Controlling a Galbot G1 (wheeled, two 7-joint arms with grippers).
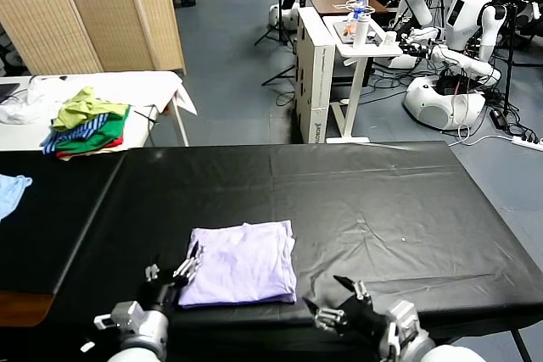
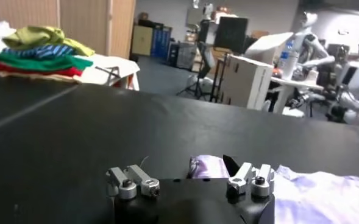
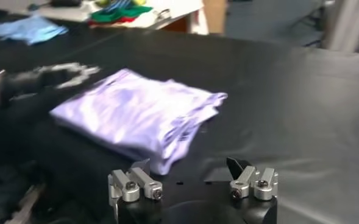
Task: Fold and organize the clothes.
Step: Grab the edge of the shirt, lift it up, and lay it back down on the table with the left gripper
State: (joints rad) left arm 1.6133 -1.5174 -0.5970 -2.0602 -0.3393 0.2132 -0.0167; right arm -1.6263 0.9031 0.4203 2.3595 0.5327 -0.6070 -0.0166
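The clothes, one pale lavender T-shirt point(image 1: 242, 264), lie folded into a flat rectangle on the black table point(image 1: 382, 209), close to its near edge. My left gripper point(image 1: 172, 267) is open just off the shirt's near left corner, with nothing held. In the left wrist view the shirt point(image 2: 316, 198) lies beside the left gripper point(image 2: 188, 164). My right gripper point(image 1: 329, 294) is open and empty, just off the shirt's near right corner. In the right wrist view the folded shirt point(image 3: 136, 112) lies ahead of the right gripper point(image 3: 189, 165), its layered edge near one fingertip, and the left gripper point(image 3: 63, 74) shows to the left of the shirt.
A green, striped and red pile of garments point(image 1: 85, 125) sits on a white table at the back left. A light blue cloth point(image 1: 10, 188) lies at the black table's left edge. Tan cabinets point(image 1: 318, 74) and other robots point(image 1: 450, 48) stand behind the table.
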